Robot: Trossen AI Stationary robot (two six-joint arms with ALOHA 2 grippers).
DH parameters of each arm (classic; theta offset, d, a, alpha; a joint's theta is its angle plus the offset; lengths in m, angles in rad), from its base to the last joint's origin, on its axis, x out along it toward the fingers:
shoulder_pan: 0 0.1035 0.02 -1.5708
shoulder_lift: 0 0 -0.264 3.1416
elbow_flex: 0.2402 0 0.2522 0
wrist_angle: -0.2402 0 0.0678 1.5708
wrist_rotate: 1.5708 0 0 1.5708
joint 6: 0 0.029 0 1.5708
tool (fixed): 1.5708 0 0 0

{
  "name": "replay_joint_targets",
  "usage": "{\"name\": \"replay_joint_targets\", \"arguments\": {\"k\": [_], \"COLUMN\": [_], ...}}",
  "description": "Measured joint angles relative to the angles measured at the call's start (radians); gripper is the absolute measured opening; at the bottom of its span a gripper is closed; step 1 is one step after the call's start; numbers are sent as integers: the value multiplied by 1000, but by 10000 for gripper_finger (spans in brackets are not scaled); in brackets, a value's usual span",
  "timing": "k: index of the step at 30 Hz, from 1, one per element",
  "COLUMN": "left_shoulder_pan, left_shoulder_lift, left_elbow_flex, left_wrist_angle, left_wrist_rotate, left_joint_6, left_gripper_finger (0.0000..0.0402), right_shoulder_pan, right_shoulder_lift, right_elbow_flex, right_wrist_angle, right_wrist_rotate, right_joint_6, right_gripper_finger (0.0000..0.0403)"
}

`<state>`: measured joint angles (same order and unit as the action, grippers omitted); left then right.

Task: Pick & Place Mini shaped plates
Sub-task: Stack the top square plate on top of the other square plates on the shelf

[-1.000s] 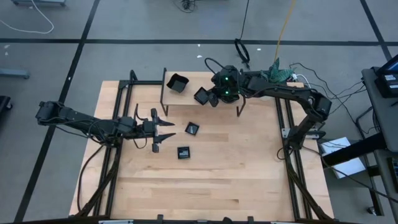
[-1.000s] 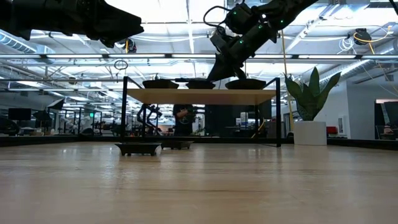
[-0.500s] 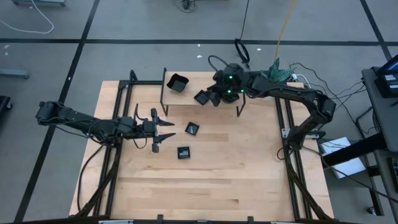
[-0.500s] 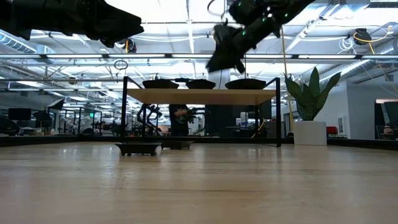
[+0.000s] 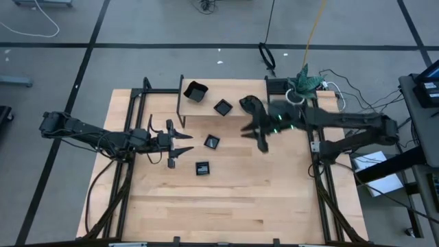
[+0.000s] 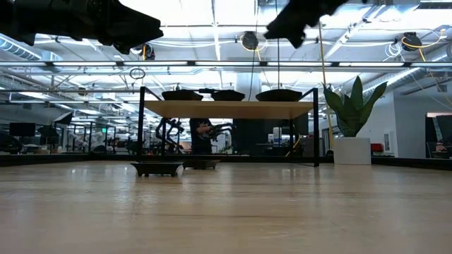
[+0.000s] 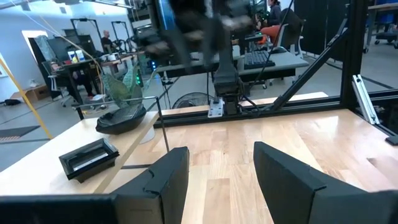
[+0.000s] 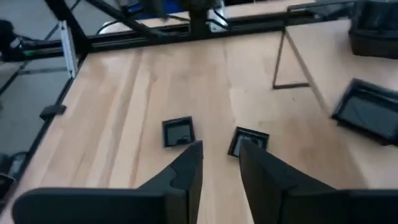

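The mini shaped plates are distributed thus: a larger square plate, a smaller square plate and a dark rounded one on the raised shelf (image 5: 206, 103) at the far side, two small squares (image 5: 212, 142) (image 5: 202, 168) on the surface (image 5: 226, 206) below. The smaller square shelf plate, held half a second ago by the right gripper (image 5: 259, 137), is now released; that gripper, narrowly open and empty, has been withdrawn rightward. One placement is judged complete. The left gripper (image 5: 180, 145) waits open, left of centre. No legible writing is found.
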<state>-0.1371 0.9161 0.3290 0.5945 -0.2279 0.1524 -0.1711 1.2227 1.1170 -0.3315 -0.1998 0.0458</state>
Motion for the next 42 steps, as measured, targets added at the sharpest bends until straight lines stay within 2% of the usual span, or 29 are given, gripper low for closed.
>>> {"name": "replay_joint_targets", "arguments": {"k": [6,9,13,28,32,34,36,38,42], "left_shoulder_pan": [0,0,0,0,0,0,1,15,35], "left_shoulder_lift": [0,0,0,0,0,0,0,10,82], "left_elbow_flex": [0,0,0,0,0,0,0,17,120], "left_wrist_angle": [0,7,19,56,55,54,53,3,-302], "left_wrist_rotate": [0,0,0,3,25,-30,-146,-224,-220], "left_joint_6": [0,0,0,-24,-100,-149,-248,-347,-539], "left_gripper_finger": [186,186,186,186,186,186,186,186,186], "right_shoulder_pan": [112,131,143,147,147,147,147,147,146], "right_shoulder_lift": [-175,-240,-304,-470,-473,-473,-473,-474,-473], "right_elbow_flex": [-374,-544,-691,-918,-968,-985,-993,-993,-993], "right_wrist_angle": [382,617,840,919,1006,1041,1067,1069,1068], "right_wrist_rotate": [99,97,96,99,99,99,99,99,100], "right_joint_6": [1,0,-53,-120,-146,-161,-166,-167,-167], "right_gripper_finger": [93,93,93,93,93,93,93,93,93]}}
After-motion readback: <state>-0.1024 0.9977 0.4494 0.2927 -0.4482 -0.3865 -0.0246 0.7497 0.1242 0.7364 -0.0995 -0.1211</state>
